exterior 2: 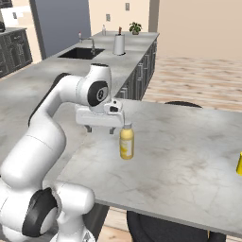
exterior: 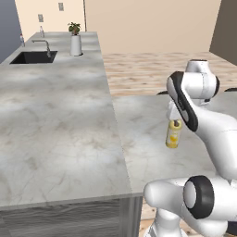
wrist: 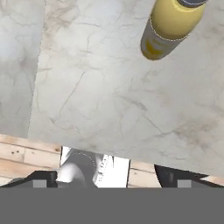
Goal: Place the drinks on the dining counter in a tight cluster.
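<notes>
Gripper [exterior 2: 100,128] hangs with its jaws spread wide and nothing between them, held level just above the dining counter [exterior 2: 189,160] and pointing down at it. Its two dark fingers [exterior 2: 112,130] reach toward the slab on the arm's side of the yellow bottle [exterior 2: 126,142]; one finger stands close beside the bottle's shoulder, though whether it touches cannot be told. That bottle stands upright on the counter, long axis vertical, pale cap up, base flat on the marbled top. From the left base camera the same bottle [exterior: 173,134] shows just below the white hand, partly tucked behind the arm. From the hand camera the bottle [wrist: 168,28] sits toward the upper right, seen from above and at a slant, well clear of the counter's near edge, with wood floor [wrist: 26,157] beyond that edge. Farther off, a worktop with a sink [exterior 2: 80,53] carries a white utensil holder and a separate potted green plant [exterior: 75,39].
</notes>
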Motion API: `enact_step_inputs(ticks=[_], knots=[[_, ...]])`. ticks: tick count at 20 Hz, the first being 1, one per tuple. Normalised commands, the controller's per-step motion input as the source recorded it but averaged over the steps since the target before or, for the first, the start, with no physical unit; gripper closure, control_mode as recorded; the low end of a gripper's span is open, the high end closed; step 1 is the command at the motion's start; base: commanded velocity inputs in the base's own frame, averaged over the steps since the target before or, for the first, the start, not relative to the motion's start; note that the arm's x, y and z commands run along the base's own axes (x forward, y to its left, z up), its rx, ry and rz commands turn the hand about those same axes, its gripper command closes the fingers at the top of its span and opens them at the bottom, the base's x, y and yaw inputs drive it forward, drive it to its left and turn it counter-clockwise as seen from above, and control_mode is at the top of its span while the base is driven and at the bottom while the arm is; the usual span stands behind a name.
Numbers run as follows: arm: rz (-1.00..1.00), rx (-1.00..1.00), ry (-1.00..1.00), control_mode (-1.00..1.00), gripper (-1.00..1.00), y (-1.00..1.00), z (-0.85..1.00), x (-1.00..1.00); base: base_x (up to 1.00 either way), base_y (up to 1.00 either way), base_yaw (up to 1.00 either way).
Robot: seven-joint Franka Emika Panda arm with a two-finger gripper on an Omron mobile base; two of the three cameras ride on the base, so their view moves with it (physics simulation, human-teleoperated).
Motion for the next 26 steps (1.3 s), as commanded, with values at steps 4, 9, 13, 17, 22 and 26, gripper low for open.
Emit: enact_step_inputs(ticks=[4,9,13,17,22,26], knots=[[-0.18,0.01,-0.01,-1.00,-1.00,0.19,0.17,-0.37,0.00,0.00,0.00],[-0.20,0.00,0.00,-1.00,-1.00,0.16,0.14,-0.21,0.00,0.00,0.00],[-0.10,0.00,0.01,-1.00,-1.00,0.02,0.29,-0.20,0.00,0.00,0.00],[-0.02,0.00,-0.02,-1.00,-1.00,0.00,0.16,-0.26,0.00,0.00,0.00],[0.00,0.00,0.00,-1.00,-1.00,0.00,0.00,0.00,0.00,0.00,0.00],[0.03,0.00,0.01,1.00,-1.00,0.03,0.00,-0.41,-0.25,0.04,0.03]])
